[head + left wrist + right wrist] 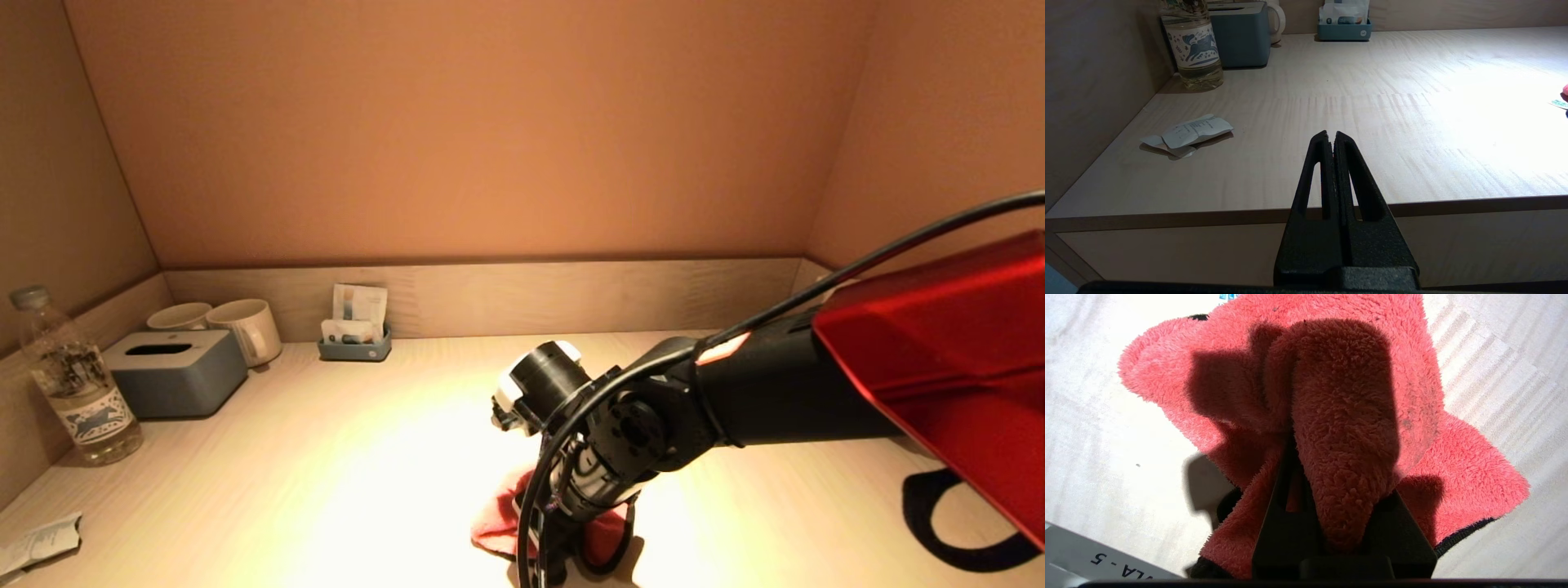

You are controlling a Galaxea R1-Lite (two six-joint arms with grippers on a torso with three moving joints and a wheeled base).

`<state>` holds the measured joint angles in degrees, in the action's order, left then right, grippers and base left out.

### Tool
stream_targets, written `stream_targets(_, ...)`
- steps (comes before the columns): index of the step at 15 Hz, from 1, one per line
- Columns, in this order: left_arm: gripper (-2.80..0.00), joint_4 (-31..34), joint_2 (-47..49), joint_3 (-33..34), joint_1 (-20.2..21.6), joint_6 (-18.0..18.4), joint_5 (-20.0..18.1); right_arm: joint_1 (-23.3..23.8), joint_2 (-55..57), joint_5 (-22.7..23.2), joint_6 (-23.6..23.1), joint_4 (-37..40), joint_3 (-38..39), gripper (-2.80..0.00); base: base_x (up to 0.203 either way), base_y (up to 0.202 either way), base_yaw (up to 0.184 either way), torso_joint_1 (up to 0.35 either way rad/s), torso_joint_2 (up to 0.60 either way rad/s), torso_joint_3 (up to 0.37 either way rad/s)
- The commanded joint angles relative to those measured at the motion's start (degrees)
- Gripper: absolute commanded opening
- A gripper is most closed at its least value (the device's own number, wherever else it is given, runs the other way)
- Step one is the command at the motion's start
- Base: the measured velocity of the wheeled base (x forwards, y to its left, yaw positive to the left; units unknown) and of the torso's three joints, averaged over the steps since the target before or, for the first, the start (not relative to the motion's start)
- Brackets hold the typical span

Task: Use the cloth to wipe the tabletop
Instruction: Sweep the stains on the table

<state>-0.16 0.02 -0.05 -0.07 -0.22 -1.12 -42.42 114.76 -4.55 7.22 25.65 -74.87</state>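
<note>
A fluffy red cloth (500, 523) with a black hem lies bunched on the pale wooden tabletop (326, 457) near its front edge, under my right wrist. My right gripper (1331, 457) points down and is shut on a fold of the cloth (1347, 416), which rises between its black fingers and hides their tips. The rest of the cloth spreads on the table around them. My left gripper (1331, 136) is shut and empty, held off the table's front left edge.
At the back left stand a water bottle (77, 376), a grey tissue box (175, 371), two white mugs (245, 327) and a small tray of sachets (355, 335). A crumpled paper (41, 543) lies front left. Walls close three sides.
</note>
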Motion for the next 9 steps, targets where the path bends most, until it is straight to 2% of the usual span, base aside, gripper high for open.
stream_targets(1,-2.80,-0.06,-0.02,0.04,0.07,-0.04,-0.02,-0.10,-3.77,0.07,0.08,-0.59,1.13,-2.80,0.000,0.000,0.000,0.000,0.00,0.000)
stream_targets(6,-2.80,-0.11,-0.02,-0.04,-0.01,-0.04,-0.02,3.97,-8.92,0.64,0.08,-0.60,3.25,-2.80,0.000,0.000,0.000,0.000,0.00,0.000)
stream_targets(9,-2.80,-0.11,-0.01,0.04,0.07,-0.04,-0.02,10.95,-15.37,0.55,-0.21,-0.55,5.53,-2.80,0.000,0.000,0.000,0.000,0.00,0.000)
